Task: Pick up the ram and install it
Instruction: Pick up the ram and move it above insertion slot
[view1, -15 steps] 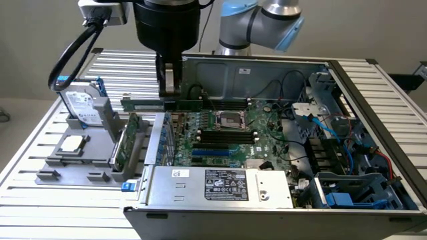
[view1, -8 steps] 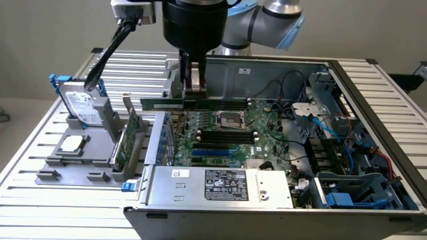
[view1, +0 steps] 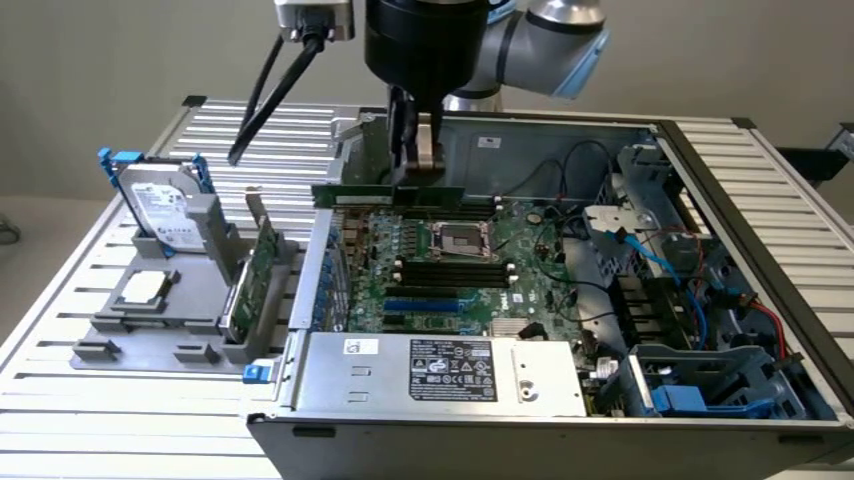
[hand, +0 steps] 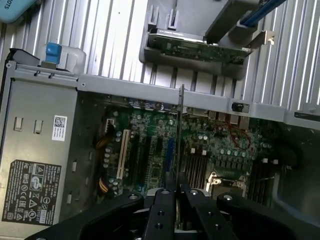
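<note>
- The gripper (view1: 416, 170) hangs over the open computer case (view1: 547, 135), its two fingers clamped shut on the ram (view1: 360, 193).
- The ram is a thin green stick held level by its upper edge, with most of its length reaching toward the exterior view's left.
- In the wrist view the ram (hand: 180, 125) shows edge-on as a thin line running out from the gripper (hand: 176, 189), over the motherboard (hand: 150, 150).
- To my eye the pick-up is done and the carry toward the board is under way. The stick looks clear of the board, not seated.
- The black memory slots (view1: 454, 268) lie beside the processor socket (view1: 461, 238), and the stick seems to run parallel to them.
- Seating it would call for a true line over one slot and a straight, even press, I'd judge.
- The expansion card (view1: 247, 280) stands in its grey holder outside the case.
</note>
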